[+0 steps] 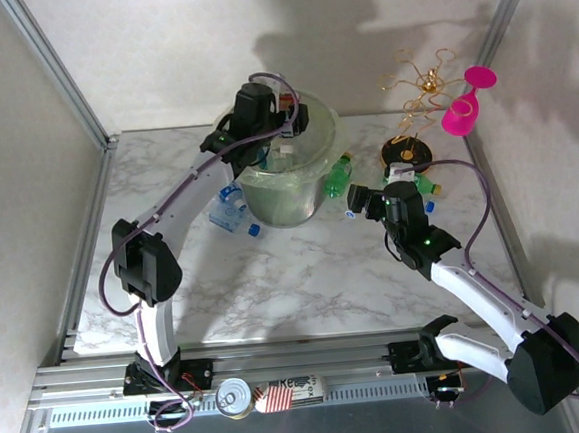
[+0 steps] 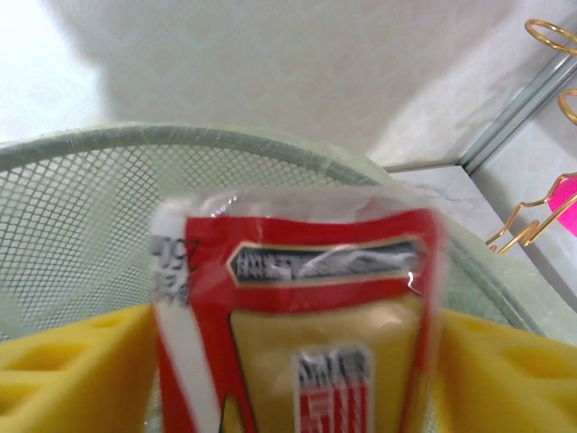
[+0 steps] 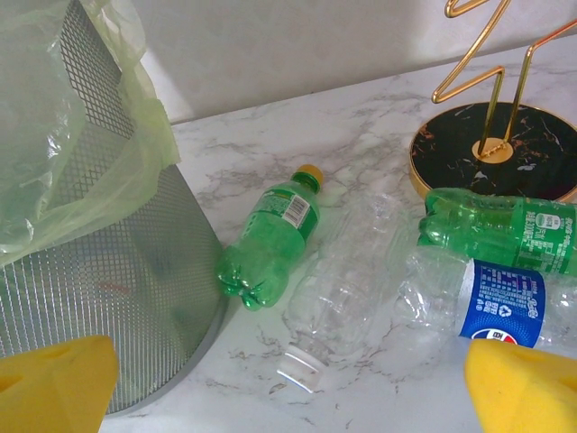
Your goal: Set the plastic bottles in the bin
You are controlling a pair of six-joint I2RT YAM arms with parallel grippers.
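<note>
**Robot test cell, probably a lab**

White panels (image 1: 186, 44) framed by aluminium posts (image 1: 57, 66) wall a marble-patterned tabletop (image 1: 305, 285) from 9 through 12 to 3 o'clock. At 6 o'clock, a cabled left arm (image 1: 182, 190) and right arm (image 1: 476, 287) are bolted to a slotted rail (image 1: 311, 360).

Bare marble on the table (image 1: 305, 285) between the two arm bases and the bin (image 1: 313, 200) gives the widest open passage. The bin's mouth is taken up by the left gripper (image 1: 278, 137) and a red-labelled bottle (image 2: 297, 316) between its pads. The left arm (image 1: 182, 190) slants across the left side, and a blue-capped bottle (image 1: 231, 206) lies just beside the bin there. The right lane is crowded. A green bottle (image 3: 270, 239) lies just beside the bin's foot, with a clear bottle (image 3: 338, 289) next to it. A second green bottle (image 3: 505, 230) and a blue-labelled bottle (image 3: 496, 302) lie close against the black base (image 3: 451, 158) of the stand (image 1: 422, 86). A pink glass (image 1: 466, 102) hems in the far right corner.
</note>
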